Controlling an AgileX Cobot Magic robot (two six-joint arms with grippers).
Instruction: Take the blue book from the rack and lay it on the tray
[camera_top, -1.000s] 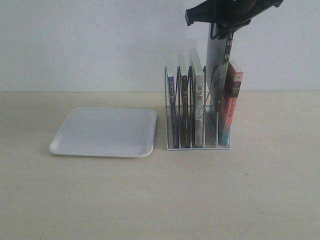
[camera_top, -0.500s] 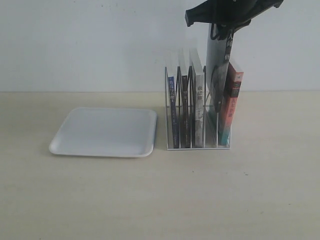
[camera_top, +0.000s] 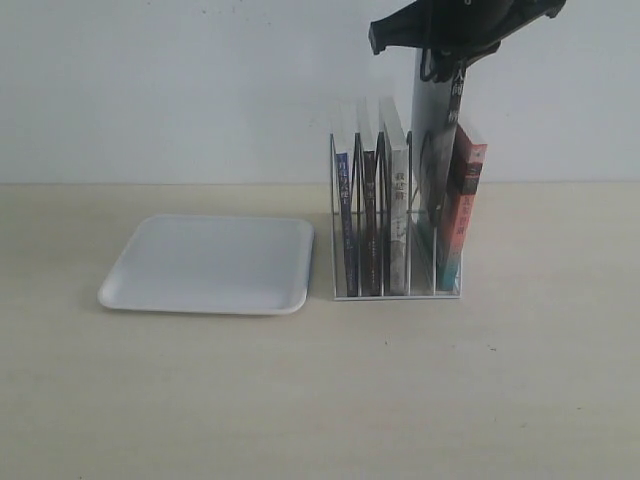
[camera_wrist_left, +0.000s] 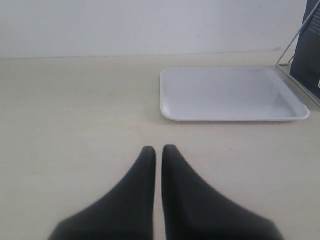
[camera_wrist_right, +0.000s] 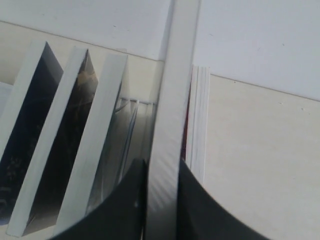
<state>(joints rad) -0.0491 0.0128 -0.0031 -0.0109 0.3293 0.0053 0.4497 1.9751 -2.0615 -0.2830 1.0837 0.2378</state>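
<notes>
The blue book (camera_top: 346, 228) stands in the leftmost slot of the white wire rack (camera_top: 395, 294); nothing grips it. My right gripper (camera_top: 441, 62) is above the rack, shut on a taller dark-spined book (camera_top: 436, 150) that stands higher than the others in the slot beside the red-and-teal-spined book (camera_top: 461, 215). In the right wrist view the fingers (camera_wrist_right: 131, 200) clamp this book's page edge (camera_wrist_right: 170, 100). The white tray (camera_top: 210, 264) lies flat left of the rack with nothing on it. My left gripper (camera_wrist_left: 158, 150) is shut and holds nothing, above the table short of the tray (camera_wrist_left: 227, 95).
Two more books (camera_top: 385, 215) stand in the rack's middle slots. A white wall runs behind the table. The rack's wire (camera_wrist_left: 295, 42) and a dark book cover (camera_wrist_left: 307, 55) show at the edge of the left wrist view.
The right gripper and the dark-spined book it holds have shifted only very slightly. Everything else stands as before.
</notes>
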